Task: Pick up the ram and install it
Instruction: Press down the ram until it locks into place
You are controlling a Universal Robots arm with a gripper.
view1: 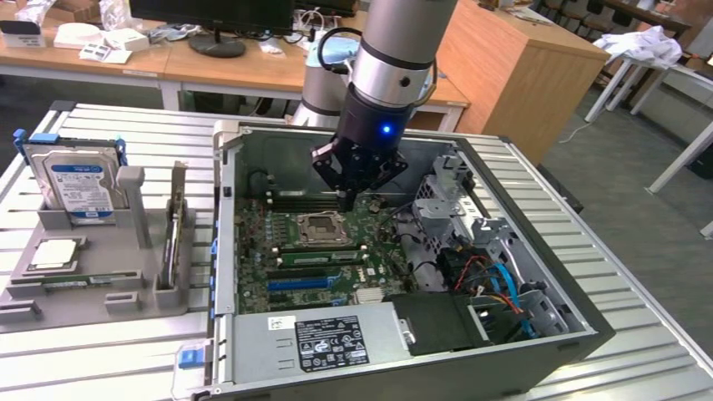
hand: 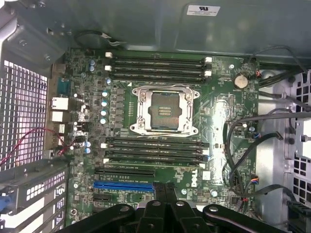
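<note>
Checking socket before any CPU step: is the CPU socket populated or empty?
Empty. The CPU socket shows bare gold contacts inside its metal frame, with no chip or cooler on it.

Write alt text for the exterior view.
A robot arm's shut gripper hangs inside an open computer case, just above the motherboard near the empty CPU socket. On the exterior view's left, a grey holder carries a hard drive.

Gripper (hand: 165,213) base cut by wrist view edge; motherboard (hand: 160,121) partly hidden behind.
</note>
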